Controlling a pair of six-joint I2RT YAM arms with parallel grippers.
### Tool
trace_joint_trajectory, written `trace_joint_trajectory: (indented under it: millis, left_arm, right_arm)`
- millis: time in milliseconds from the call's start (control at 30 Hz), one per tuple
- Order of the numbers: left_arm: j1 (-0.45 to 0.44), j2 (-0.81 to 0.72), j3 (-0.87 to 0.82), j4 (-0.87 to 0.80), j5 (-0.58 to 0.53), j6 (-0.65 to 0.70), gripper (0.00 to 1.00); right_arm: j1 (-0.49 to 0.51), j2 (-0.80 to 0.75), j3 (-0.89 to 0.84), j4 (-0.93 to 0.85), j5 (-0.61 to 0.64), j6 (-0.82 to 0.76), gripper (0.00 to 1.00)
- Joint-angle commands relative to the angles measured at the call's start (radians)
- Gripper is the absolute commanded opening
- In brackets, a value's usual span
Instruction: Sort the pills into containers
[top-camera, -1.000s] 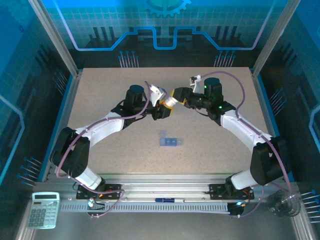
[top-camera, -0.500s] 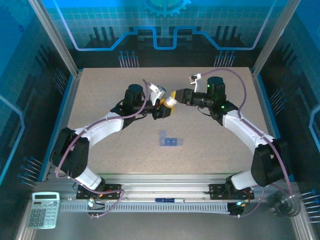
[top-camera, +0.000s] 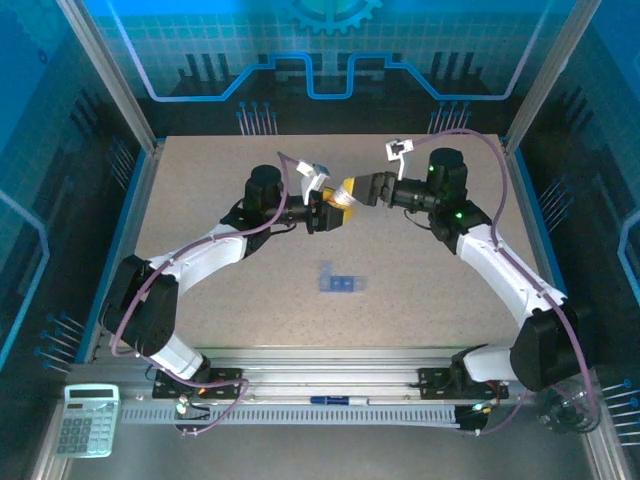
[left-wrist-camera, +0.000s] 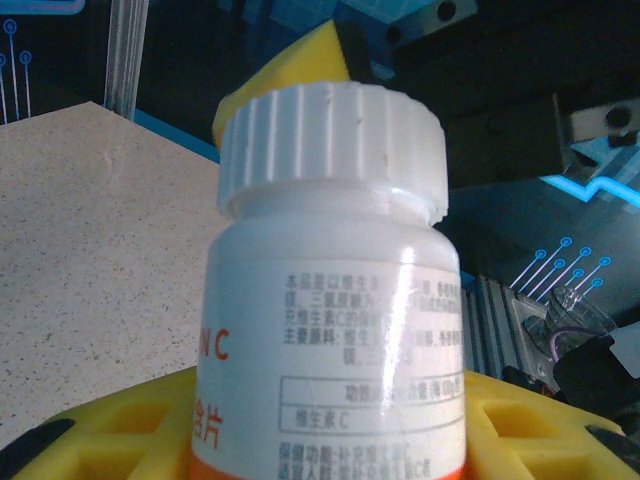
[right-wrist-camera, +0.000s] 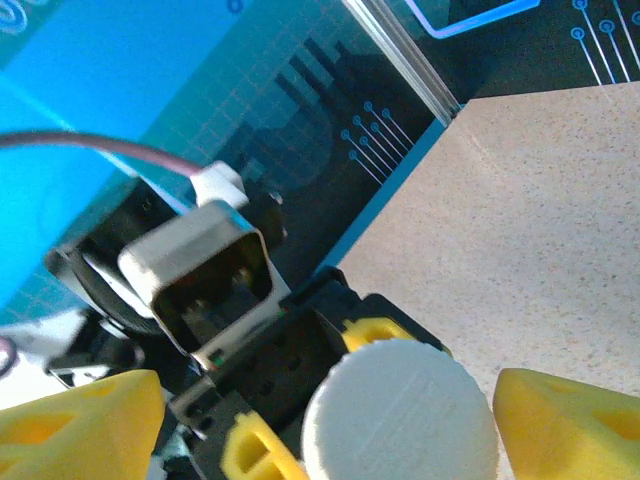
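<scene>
The pill bottle (left-wrist-camera: 330, 300), white-bodied with printed text and an orange band low down, is clamped between the yellow fingers of the left gripper (left-wrist-camera: 330, 445). Its ribbed white cap (right-wrist-camera: 400, 410) is flanked by the parted yellow fingers (right-wrist-camera: 80, 420) of the right gripper (right-wrist-camera: 325, 425), and a clear gap is seen on one side. The pill box (top-camera: 338, 283), flat, rectangular and of translucent blue plastic, is seen lying on the speckled table (top-camera: 200, 180), well apart from both grippers and nearer the arm bases than they are; its contents cannot be made out.
</scene>
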Motion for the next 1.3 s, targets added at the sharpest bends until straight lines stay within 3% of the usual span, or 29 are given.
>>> trace_joint_trajectory:
  millis: [0,100,267,600,1267]
  left_arm:
    - [0.005,-0.014,-0.004,0.017,-0.034,0.041,0.0]
    - [0.002,-0.022,-0.008,-0.014,-0.086,0.089,0.0]
    - [-0.012,-0.04,-0.019,-0.056,-0.171,0.173,0.0]
    - [-0.031,-0.046,-0.024,-0.082,-0.208,0.216,0.0]
    - [-0.041,-0.051,-0.021,-0.093,-0.2,0.205,0.0]
  right_arm:
    - [-0.02,-0.026,-0.005,0.004,0.076,0.147,0.87]
    - [-0.024,-0.015,-0.002,-0.076,0.155,0.225,0.86]
    - [-0.008,0.013,-0.011,-0.087,0.177,0.318,0.84]
    - [0.049,0.072,0.012,-0.084,0.185,0.33,0.81]
    - [0.066,0.074,0.033,-0.094,0.129,0.268,0.41]
